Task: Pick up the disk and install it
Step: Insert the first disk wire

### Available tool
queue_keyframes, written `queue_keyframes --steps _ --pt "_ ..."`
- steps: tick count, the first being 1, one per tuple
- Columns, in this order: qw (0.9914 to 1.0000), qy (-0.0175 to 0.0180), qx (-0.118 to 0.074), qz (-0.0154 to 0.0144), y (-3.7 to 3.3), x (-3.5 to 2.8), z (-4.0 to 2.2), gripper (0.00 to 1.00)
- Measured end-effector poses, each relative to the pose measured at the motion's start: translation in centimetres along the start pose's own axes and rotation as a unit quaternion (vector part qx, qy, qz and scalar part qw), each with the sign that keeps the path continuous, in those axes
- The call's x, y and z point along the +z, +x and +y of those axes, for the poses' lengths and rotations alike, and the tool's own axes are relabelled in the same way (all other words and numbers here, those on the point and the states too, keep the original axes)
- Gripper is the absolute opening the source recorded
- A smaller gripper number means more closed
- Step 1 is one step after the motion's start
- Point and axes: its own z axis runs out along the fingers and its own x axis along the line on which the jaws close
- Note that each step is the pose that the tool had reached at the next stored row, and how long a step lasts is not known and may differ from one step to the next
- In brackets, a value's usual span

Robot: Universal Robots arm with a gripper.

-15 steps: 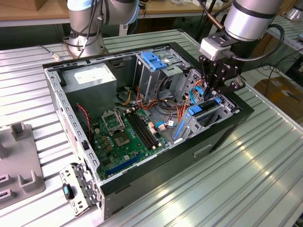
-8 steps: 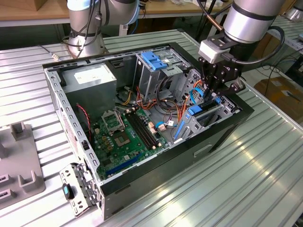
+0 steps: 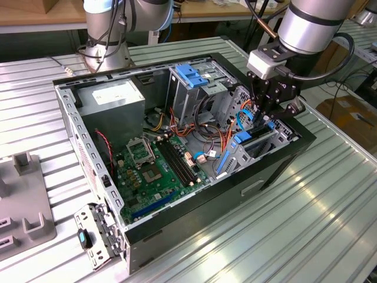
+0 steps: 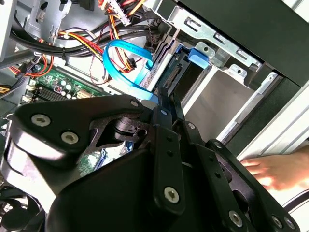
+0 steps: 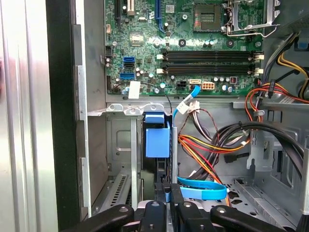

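The disk [image 3: 254, 141] stands on edge in the metal drive bay at the front corner of the open computer case [image 3: 70, 124], on the exterior view's right. A blue rail [image 5: 157, 137] runs along its side, and its dark end [image 4: 176, 77] faces outward. My gripper [image 3: 263, 118] hangs straight over that bay. In both wrist views the two black fingers [image 5: 161, 200] lie close together with nothing clearly between them. Their tips [image 4: 166, 99] sit at the disk's end; I cannot tell if they touch it.
A blue data cable [image 4: 120, 53] and red, yellow and black wires [image 5: 207, 145] run close beside the bay. The green motherboard [image 3: 156, 162], grey power-supply box [image 3: 112, 97] and blue-latched drive cage [image 3: 193, 73] fill the case. A person's hand [image 4: 270, 169] rests outside the case wall.
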Motion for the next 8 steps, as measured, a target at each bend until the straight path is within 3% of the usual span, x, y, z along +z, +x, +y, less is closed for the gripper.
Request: queue_keyframes --steps 8 --pt "1.0 0.0 0.0 0.0 0.0 0.36 0.04 0.16"
